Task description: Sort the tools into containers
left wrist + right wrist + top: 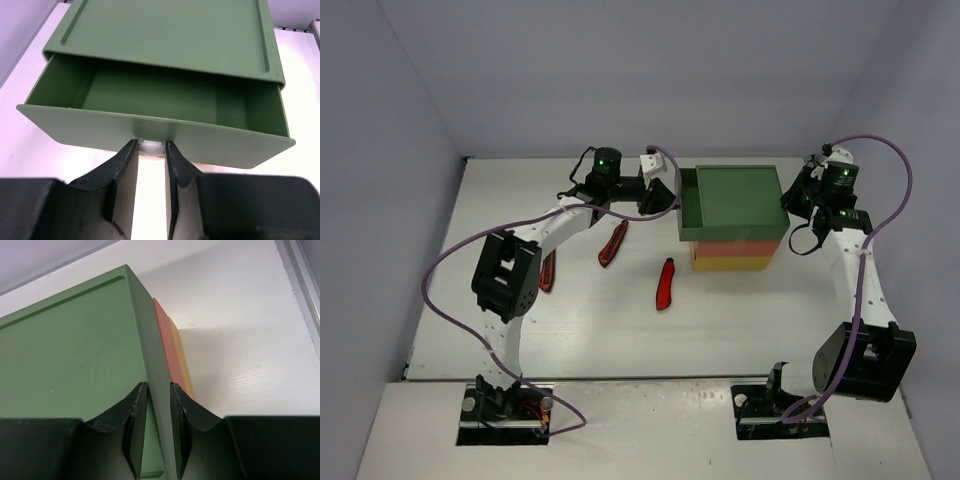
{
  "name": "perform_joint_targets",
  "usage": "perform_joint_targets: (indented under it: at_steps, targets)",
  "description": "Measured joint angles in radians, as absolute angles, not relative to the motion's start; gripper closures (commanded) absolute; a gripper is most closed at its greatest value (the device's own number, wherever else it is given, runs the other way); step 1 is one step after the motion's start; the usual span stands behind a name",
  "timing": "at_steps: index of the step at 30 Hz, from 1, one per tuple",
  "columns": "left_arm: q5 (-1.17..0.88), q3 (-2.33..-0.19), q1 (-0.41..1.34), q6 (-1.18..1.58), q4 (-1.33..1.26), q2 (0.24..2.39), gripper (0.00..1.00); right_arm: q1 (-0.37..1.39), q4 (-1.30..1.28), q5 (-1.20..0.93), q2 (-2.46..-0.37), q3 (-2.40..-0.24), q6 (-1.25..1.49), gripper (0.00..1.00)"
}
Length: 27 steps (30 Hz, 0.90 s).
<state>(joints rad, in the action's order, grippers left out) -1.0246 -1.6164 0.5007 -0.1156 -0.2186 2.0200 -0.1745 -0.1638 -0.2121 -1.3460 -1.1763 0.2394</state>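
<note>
From above: my left gripper (665,196) sits at the green drawer (687,205) on the left face of the unit (735,200), my right gripper (798,207) at its opposite side; three red knives (666,284) lie on the table (740,320) apart from the unit, none yet sorted, one partly under my left arm. Left wrist: my fingers (122,167) pinch the pale knob (150,147) on the drawer's front; the drawer stands part-way out, what shows of its inside bare. Right wrist: my fingers (135,410) are closed on the unit's green top edge, seemingly bracing it; red-orange and yellow layers show beyond. I judge the step to be opening the drawer; next calls for a straight, level pull against that brace, then freeing a hand for the nearest knife.
</note>
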Motion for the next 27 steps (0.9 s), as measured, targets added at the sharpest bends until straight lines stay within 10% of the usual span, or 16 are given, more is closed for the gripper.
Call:
perform_joint_targets:
  at_steps: [21,27]
  targets:
    - [-1.043,-1.393,0.423,-0.142,-0.228,1.864,1.00,-0.178,-0.163,-0.186,-1.344,-1.176,0.237,0.78]
    - [-1.046,-1.358,0.403,-0.146,-0.224,1.834,0.69,-0.180,-0.165,-0.179,-1.344,-1.176,0.234,0.65]
